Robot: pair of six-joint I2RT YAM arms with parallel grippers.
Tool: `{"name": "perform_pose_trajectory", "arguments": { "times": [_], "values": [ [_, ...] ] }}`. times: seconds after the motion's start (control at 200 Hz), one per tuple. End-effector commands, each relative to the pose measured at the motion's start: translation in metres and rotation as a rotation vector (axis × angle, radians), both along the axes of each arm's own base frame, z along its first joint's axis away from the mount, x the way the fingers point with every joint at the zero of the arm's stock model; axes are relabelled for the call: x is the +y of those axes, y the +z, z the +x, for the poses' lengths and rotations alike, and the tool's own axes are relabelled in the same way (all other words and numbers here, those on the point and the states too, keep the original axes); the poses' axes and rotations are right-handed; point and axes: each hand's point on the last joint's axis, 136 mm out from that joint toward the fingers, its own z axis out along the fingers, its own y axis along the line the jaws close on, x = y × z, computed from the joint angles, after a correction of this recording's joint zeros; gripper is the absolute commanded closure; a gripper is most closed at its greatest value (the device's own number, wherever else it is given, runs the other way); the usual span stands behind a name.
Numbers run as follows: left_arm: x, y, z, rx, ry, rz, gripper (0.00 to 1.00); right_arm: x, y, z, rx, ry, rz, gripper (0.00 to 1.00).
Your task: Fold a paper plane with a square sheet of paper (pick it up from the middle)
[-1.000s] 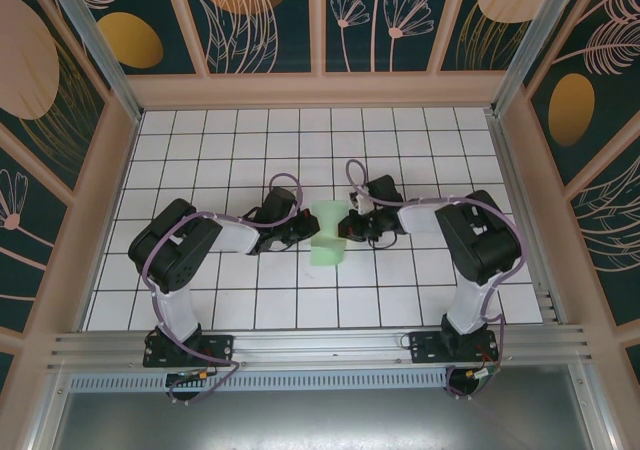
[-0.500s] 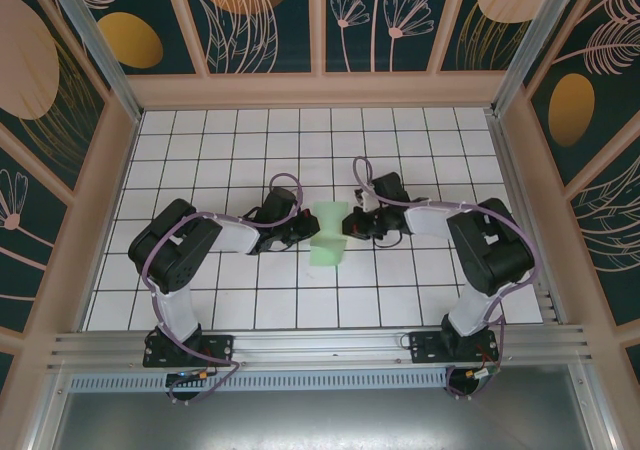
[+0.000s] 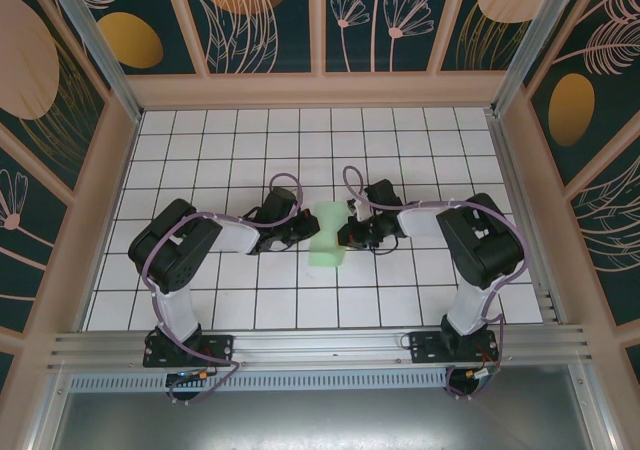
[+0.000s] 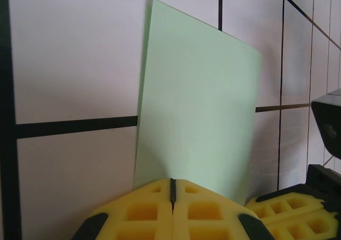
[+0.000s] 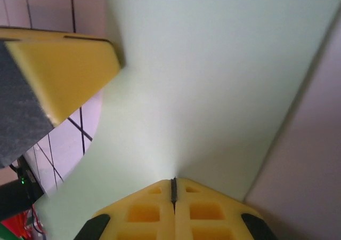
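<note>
This was a robot lab test cell. Left arm (image 3: 180,255) & right arm (image 3: 480,245) were bolted to an alu rail (image 3: 320,342) at the near edge of a white grid table (image 3: 200,150), w/ plant-print panels (image 3: 260,20) and alu posts (image 3: 90,40) boxing it in.

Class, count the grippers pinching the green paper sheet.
1. The left gripper pinches the left side of the paper sheet; the right gripper presses on its right side.

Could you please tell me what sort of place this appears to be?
Likely a robotics lab test cell: a white gridded table, an aluminium mounting rail, and leaf-print wall panels enclosing it.
</note>
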Motion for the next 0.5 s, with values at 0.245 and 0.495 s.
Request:
{"name": "perform_pose_trajectory", "arguments": {
  "times": [0.245,0.495],
  "values": [
    [0.087,-0.104,-0.082,0.346,0.047,0.395,1.0,-0.028,0.006,-0.012,-0.031,-0.012,-0.084,1.0],
    [0.085,-0.103,-0.082,0.345,0.045,0.384,1.0,0.008,0.023,0.01,-0.094,-0.035,-0.032,1.0]
  ]
}}
